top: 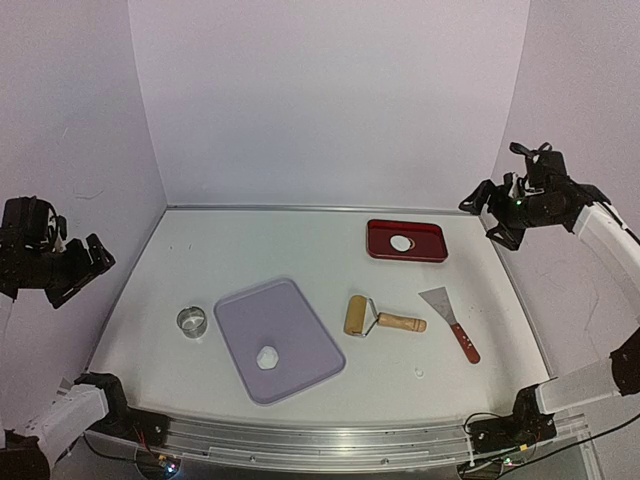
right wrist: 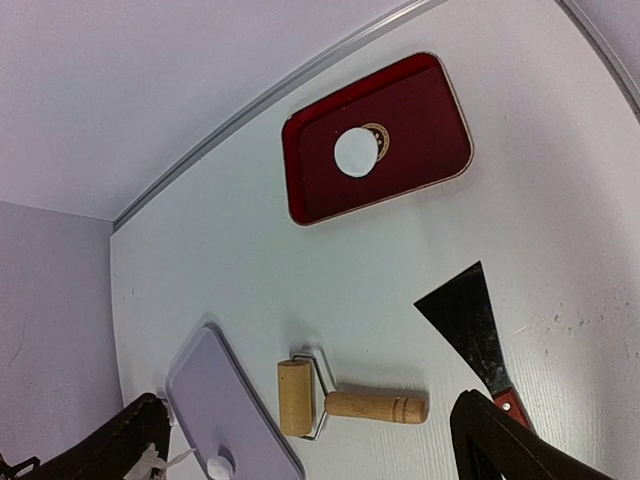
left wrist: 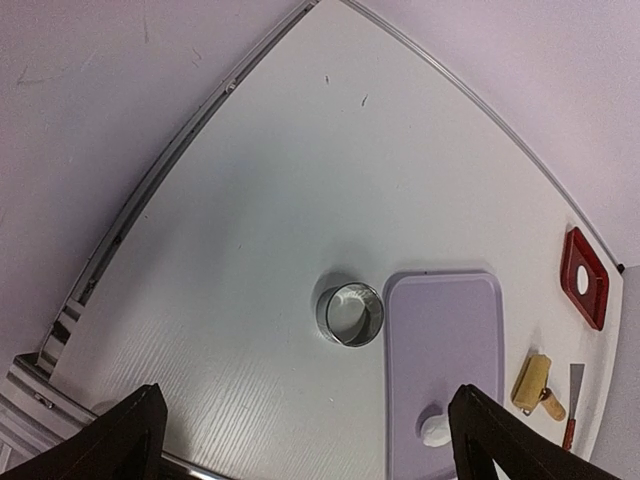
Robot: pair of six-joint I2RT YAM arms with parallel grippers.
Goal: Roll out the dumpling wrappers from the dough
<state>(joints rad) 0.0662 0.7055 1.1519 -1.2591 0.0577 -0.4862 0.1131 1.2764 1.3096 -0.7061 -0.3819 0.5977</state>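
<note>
We hold our left gripper (left wrist: 308,400) and right gripper (right wrist: 308,400) spread wide and empty above the counter (top: 200,260). The dough (top: 267,357) sits on the lavender board (top: 270,315) near its front edge. We risk the roller (top: 360,316) shoving it off, or the unheld board sliding.

The white table (top: 250,250) lies open across its far left, where I could pass freely. Across the middle sit a shiny metal ring cutter (top: 192,321), a flat lavender plastic tray (top: 300,320) bearing a small white dough lump (top: 267,357), a wooden roller (top: 380,320) and a red-handled metal scraper (top: 452,322), with narrow gaps between them. A dark red rectangular tray (top: 430,243) occupies the far right.
</note>
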